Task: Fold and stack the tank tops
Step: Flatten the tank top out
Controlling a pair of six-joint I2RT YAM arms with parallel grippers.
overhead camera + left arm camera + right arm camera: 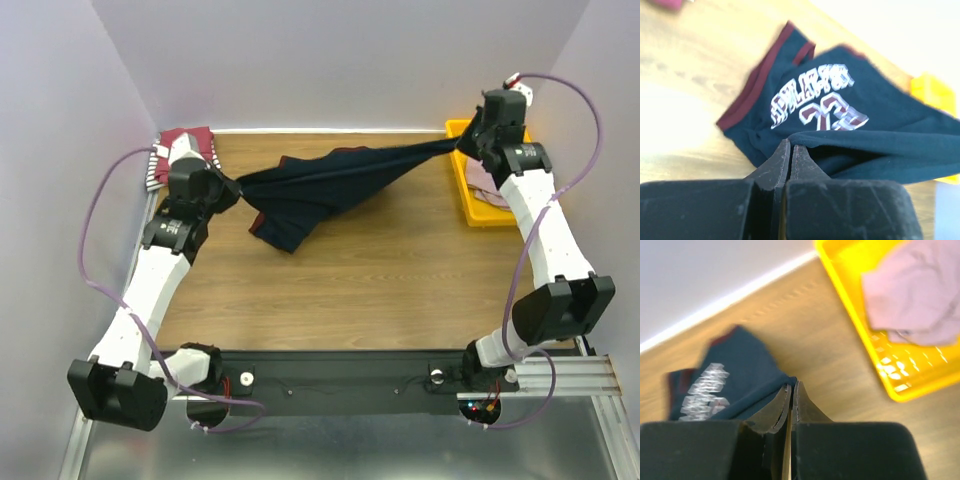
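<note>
The navy jersey (320,185) with maroon trim hangs stretched above the table between both grippers, its lower part drooping to the wood. My left gripper (232,192) is shut on its left end; in the left wrist view (791,146) the cloth (865,145) shows its white number print. My right gripper (462,143) is shut on its right end, also in the right wrist view (792,385) with the jersey (735,385). A dark-red top (190,140) and a striped one (157,167) lie at the back left. A dusty-pink top (912,295) lies in the tray.
A yellow plastic tray (467,205) stands at the back right corner, under the right arm. Walls close the back and both sides. Bare wooden table (380,280) spreads in front of the jersey.
</note>
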